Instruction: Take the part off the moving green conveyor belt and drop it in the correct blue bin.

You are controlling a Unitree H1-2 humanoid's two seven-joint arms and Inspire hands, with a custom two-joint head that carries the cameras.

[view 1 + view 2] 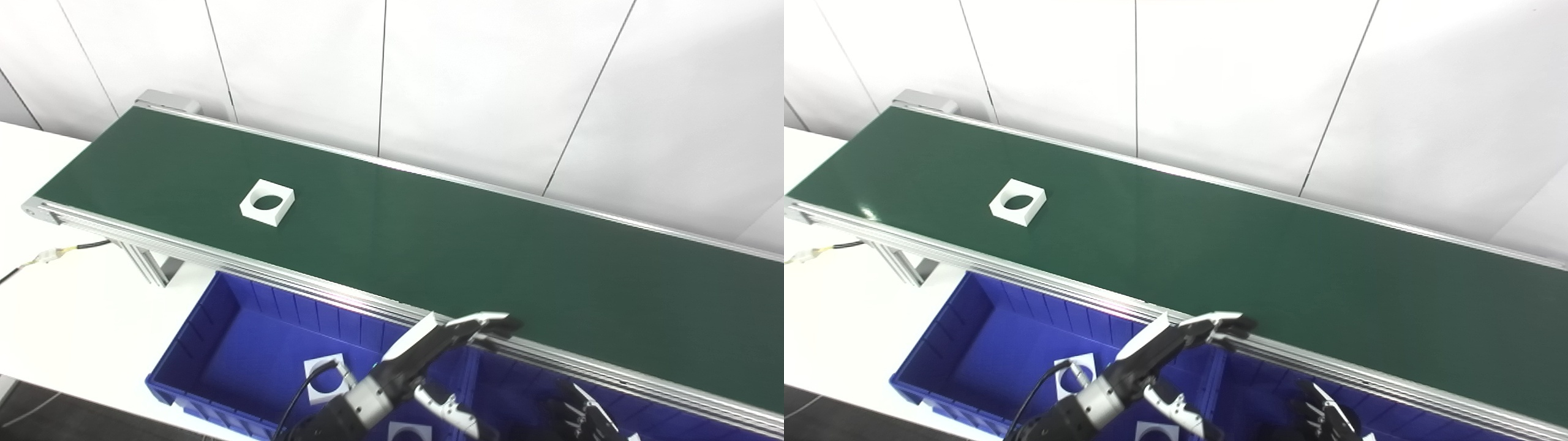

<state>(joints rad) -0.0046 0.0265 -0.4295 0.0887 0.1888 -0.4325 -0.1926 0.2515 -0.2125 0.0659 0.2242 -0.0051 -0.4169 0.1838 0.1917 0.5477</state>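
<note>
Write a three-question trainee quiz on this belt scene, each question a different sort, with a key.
1. True or false: the white part on the belt is a square with a round hole.
2. Which hand has its fingers stretched up to the belt's near rail? A) left hand B) right hand
3. Fill in: the left bin already holds white parts of the same ____ shape.

Key: 1 true; 2 A; 3 square.
</note>
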